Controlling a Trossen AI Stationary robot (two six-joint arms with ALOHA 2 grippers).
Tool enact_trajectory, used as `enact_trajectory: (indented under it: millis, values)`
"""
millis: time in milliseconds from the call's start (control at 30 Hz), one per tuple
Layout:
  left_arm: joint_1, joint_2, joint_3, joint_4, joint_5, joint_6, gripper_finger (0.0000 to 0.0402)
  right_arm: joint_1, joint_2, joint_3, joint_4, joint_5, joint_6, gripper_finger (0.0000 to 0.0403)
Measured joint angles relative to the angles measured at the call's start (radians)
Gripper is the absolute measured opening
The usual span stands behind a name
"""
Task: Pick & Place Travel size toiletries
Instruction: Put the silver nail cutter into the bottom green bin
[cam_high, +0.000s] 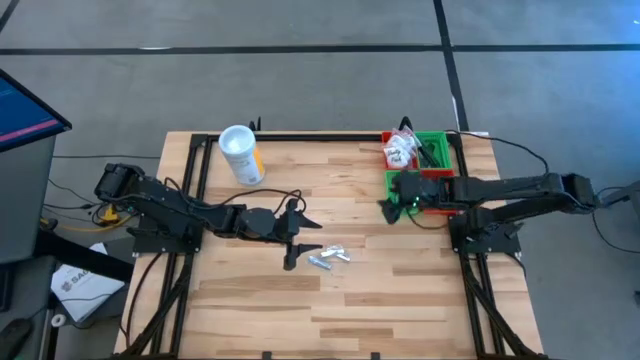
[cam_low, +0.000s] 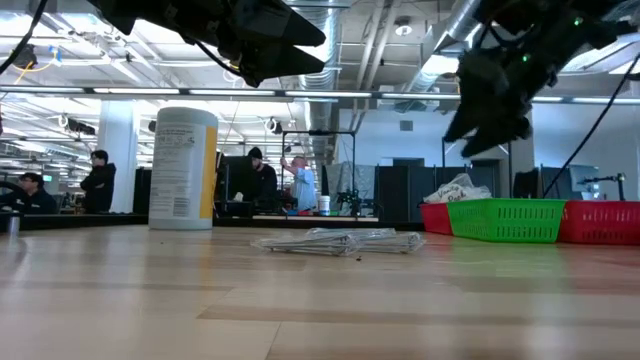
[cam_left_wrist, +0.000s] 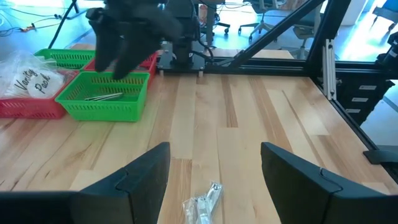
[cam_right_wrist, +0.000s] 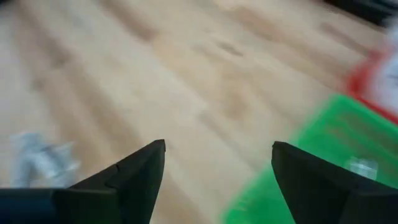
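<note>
The left gripper (cam_high: 293, 240) hangs above the bench (cam_high: 400, 300) near its middle, fingers (cam_left_wrist: 144, 177) released and wide with nothing between them; the loose clear-wrapped packets (cam_high: 328, 257) lie flat on the wood just beyond the fingertips, at about four o'clock from them in the high view; from the left wrist they sit in line with the gap between the fingers, a little ahead of it (cam_left_wrist: 203, 203). Their long axis runs roughly from ten to four o'clock across the bench, slightly skewed to the line of the fingers, so I judge a small turn of the wrist would help before a descent. The left arm is plainly the nearer; the right gripper (cam_high: 397, 208) hovers well apart at two o'clock from the packets, fingers (cam_right_wrist: 134, 174) also spread and empty, by the near edge of the green bin (cam_high: 436, 147), which touches the red bin (cam_high: 392, 140); the red one holds a white wrapped bundle (cam_left_wrist: 28, 79), and a few thin items (cam_left_wrist: 102, 96) lie in the green one. A white canister (cam_high: 241, 154) lies at eleven o'clock, well clear. Nothing stands between the left fingers and the packets; the thin wrap lying flat may be hard to pinch.
</note>
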Motion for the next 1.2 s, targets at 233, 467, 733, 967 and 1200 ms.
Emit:
enact_trajectory:
  millis: [233,467,733,967,1200]
  values:
    - [0.000,0.000,0.000,0.000,0.000,0.000,0.0241,0.161,0.103,0.001,0.175,-0.005,-0.040,0.0281]
    - [0.000,0.000,0.000,0.000,0.000,0.000,0.0241,0.277,0.278,0.011,0.333,-0.006,-0.047,0.0281]
    - [0.000,0.000,0.000,0.001,0.000,0.000,0.0241,0.381,0.504,0.124,0.335,-0.005,-0.058,0.0281]
    - [0.000,0.000,0.000,0.001,0.000,0.000,0.0241,0.433,0.656,0.215,0.316,-0.004,-0.040,0.0281]
    - [0.000,0.000,0.000,0.002,-0.001,0.000,0.0241,0.453,0.717,0.243,0.320,0.027,0.023,0.0281]
